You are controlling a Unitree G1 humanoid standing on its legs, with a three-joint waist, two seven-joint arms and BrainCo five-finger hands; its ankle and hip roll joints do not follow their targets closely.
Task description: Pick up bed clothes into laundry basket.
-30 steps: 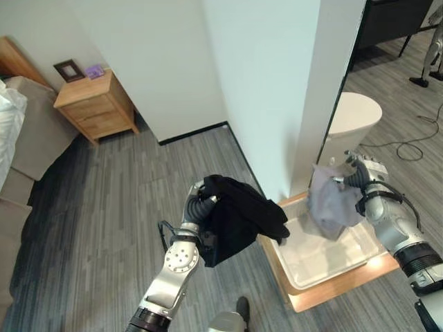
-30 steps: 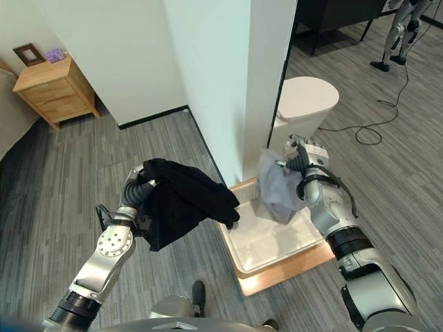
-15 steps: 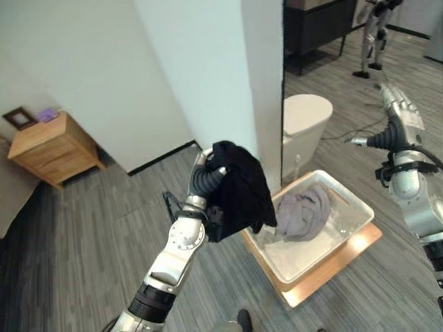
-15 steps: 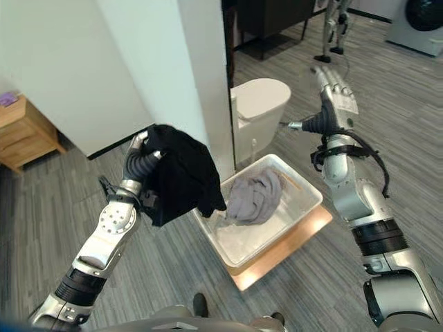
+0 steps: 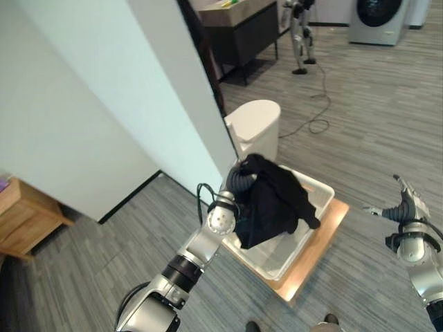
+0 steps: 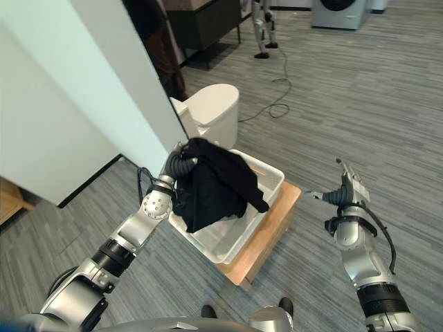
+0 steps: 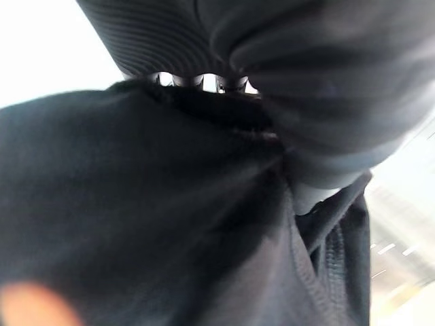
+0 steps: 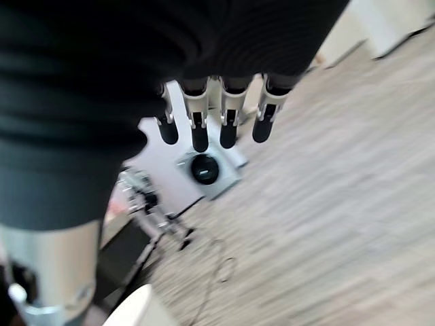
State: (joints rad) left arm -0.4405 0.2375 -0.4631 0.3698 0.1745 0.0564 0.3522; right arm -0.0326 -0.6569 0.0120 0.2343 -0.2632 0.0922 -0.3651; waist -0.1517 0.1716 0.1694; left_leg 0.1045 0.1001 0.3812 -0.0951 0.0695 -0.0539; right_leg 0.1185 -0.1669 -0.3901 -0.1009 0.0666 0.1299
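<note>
My left hand (image 5: 239, 181) grips the black clothes (image 5: 273, 200) right over the white basket (image 6: 266, 181), not dropped in yet, and my right hand (image 6: 346, 191) is open and empty.

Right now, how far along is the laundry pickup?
Done: cannot confirm; the black garment hides the inside of the white basket. In hand: the left hand holds that garment bunched over the basket, not released. The right hand is open, off to the side. Left: let go of the garment.
</note>
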